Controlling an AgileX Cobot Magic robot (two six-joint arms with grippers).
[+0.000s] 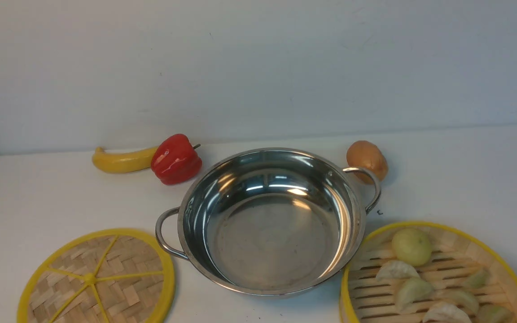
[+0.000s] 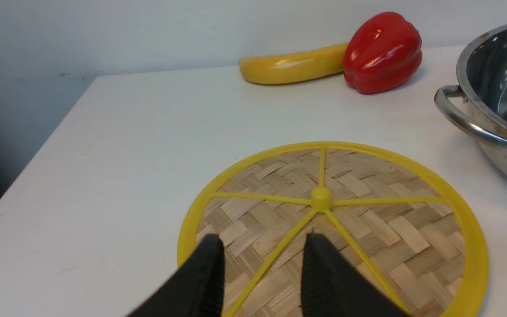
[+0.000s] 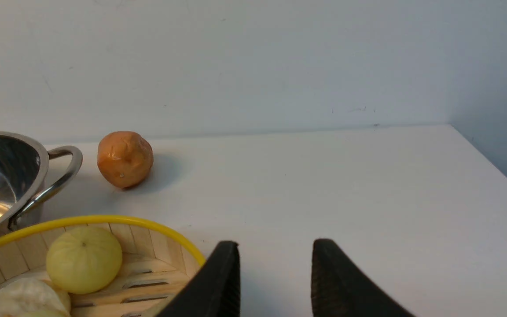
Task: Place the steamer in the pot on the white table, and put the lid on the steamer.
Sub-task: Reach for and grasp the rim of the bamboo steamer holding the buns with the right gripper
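The shiny steel pot [image 1: 267,224] stands empty in the middle of the white table [image 1: 38,197]. The steamer [image 1: 435,278], with dumplings and a bun inside, sits at the front right, touching the pot's rim. The woven lid [image 1: 99,280] lies flat at the front left. Neither arm shows in the front view. My left gripper [image 2: 263,240] hangs open above the near part of the lid [image 2: 368,211], holding nothing. My right gripper [image 3: 274,246] is open beside the steamer's [image 3: 104,220] rim, over bare table, with nothing between its fingers.
A yellow banana [image 1: 121,160] and a red bell pepper [image 1: 175,159] lie behind the pot on the left. A brown potato [image 1: 366,159] sits behind the pot's right handle [image 1: 370,184]. A grey wall closes the table's far edge.
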